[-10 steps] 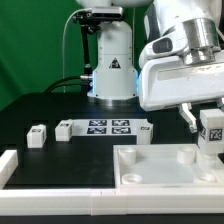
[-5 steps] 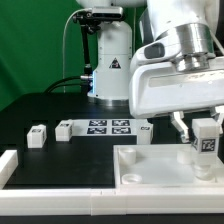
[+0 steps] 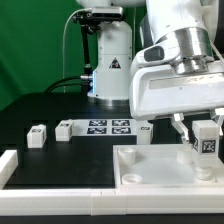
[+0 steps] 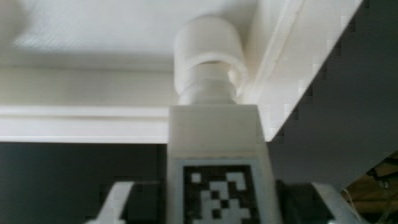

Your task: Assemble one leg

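1. Between my fingers, the leg [image 3: 207, 141] stands upright with its long axis vertical. Its tagged face is turned toward the exterior camera.
2. My gripper [image 3: 205, 128] pinches the leg near its upper part, one finger on each side. There is nothing for me to reach for: the part hangs straight below my wrist.
3. In the wrist view the leg [image 4: 222, 150] runs directly away from the camera. Its narrow rounded end points at a corner of the large white tabletop piece [image 4: 107, 90].
4. That line from narrow end to corner is what the coming move turns on, and I judge the two to be close to aligned. I cannot tell whether the tip already touches the corner or sits just above it.
5. In the exterior view the tabletop piece [image 3: 150, 152] lies flat on the black worktop [image 3: 50, 112], and my leg is over its near corner on the exterior view's right.
6. Farther out, toward the exterior view's left, are the marker board [image 3: 108, 127] and two spare pegs [image 3: 37, 135], well apart from my gripper.
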Controlling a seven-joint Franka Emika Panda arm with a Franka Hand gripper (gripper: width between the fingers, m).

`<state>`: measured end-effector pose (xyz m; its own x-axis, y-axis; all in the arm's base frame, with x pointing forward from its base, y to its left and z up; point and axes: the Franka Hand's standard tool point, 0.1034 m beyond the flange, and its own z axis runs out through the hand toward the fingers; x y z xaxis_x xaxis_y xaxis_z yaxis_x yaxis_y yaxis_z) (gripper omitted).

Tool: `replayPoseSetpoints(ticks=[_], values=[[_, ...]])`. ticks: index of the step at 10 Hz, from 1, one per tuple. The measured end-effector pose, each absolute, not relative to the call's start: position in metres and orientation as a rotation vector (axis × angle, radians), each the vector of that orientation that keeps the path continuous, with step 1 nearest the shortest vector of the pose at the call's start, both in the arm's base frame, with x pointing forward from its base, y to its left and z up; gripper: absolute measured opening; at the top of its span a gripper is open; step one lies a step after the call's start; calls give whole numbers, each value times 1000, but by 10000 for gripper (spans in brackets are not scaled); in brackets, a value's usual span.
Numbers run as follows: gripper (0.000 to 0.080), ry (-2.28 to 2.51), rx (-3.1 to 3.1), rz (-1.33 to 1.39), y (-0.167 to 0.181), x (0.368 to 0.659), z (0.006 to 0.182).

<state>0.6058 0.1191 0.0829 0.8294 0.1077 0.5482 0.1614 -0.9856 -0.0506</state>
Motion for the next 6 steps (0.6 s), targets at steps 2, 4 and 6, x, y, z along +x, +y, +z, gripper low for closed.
replayPoseSetpoints(ticks=[2, 4, 6], values=[[291, -202, -2915, -862, 121, 605, 83], [291, -201, -2919, -852, 120, 603, 78], [291, -197, -2922, -852, 119, 600, 69]])
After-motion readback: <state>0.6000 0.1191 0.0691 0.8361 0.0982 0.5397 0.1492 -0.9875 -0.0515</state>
